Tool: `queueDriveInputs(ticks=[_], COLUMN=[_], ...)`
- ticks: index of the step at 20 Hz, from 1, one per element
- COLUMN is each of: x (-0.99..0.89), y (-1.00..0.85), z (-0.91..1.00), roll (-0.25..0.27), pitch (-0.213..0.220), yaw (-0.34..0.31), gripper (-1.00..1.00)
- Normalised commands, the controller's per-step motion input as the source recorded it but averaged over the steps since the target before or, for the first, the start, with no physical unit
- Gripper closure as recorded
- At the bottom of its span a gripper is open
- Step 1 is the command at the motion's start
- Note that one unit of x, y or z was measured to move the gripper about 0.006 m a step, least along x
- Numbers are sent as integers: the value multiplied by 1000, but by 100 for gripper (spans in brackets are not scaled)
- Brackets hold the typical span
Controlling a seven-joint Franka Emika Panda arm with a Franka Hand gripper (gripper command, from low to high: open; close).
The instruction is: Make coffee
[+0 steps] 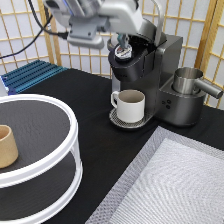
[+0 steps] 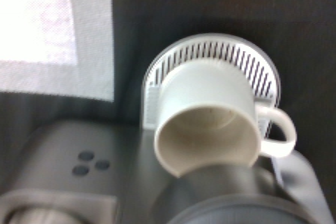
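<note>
The coffee pod point(image 1: 122, 51), small and white with a dark foil top, sits at the open pod holder on top of the black coffee machine point(image 1: 150, 70). My gripper point(image 1: 124, 42) reaches down from the exterior view's top, directly over the pod, and is part open. A cream mug point(image 1: 132, 105) with a handle stands empty on the machine's round drip tray point(image 1: 118, 120), right below the pod holder. The wrist view looks down on the mug point(image 2: 210, 135), the slotted drip tray point(image 2: 217, 50) and the machine's dark head point(image 2: 225, 195). The pod is hidden there.
A steel milk jug point(image 1: 188, 80) stands on the machine's right part. A white two-tier round stand point(image 1: 60, 150) at the exterior view's left carries a tan wooden cup point(image 1: 6, 146). A grey mesh mat point(image 1: 175, 185) lies at the bottom right. A blue rack point(image 1: 32, 75) stands at the back left.
</note>
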Motion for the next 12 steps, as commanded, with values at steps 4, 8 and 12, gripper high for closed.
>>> queueDriveInputs(ticks=[4,8,12], x=[234,198,201], y=[856,811,599], z=[1000,879,539], roll=[-75,-96,-149], pitch=[30,78,118], yaw=[-44,-42,-73], gripper=[-100,-100,-100])
